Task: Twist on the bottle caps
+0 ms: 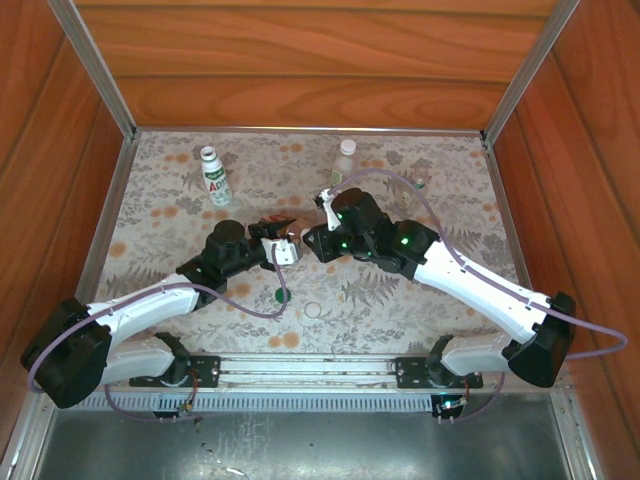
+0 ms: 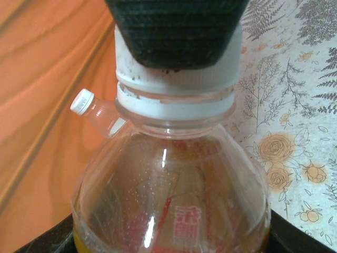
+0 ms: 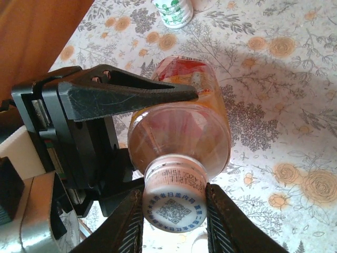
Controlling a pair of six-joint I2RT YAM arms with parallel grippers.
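Observation:
An amber bottle (image 3: 184, 124) with a red label hangs on its side over the middle of the table, and my left gripper (image 1: 281, 246) is shut on its body. Seen from the left wrist, its clear shoulder (image 2: 174, 179) rises between my left fingers (image 2: 45, 240). A white cap (image 3: 175, 199) printed with a QR code sits on the bottle's neck. My right gripper (image 3: 174, 211) is shut on that cap, one finger on each side. A dark green cap (image 1: 282, 295) and a clear cap (image 1: 315, 311) lie on the table near the front.
A white bottle (image 1: 214, 178) with a green-red label stands at the back left. A clear bottle (image 1: 343, 160) with a white cap stands at the back centre. Wooden walls (image 1: 60, 150) close in both sides and the back of the flowered table (image 1: 450, 200).

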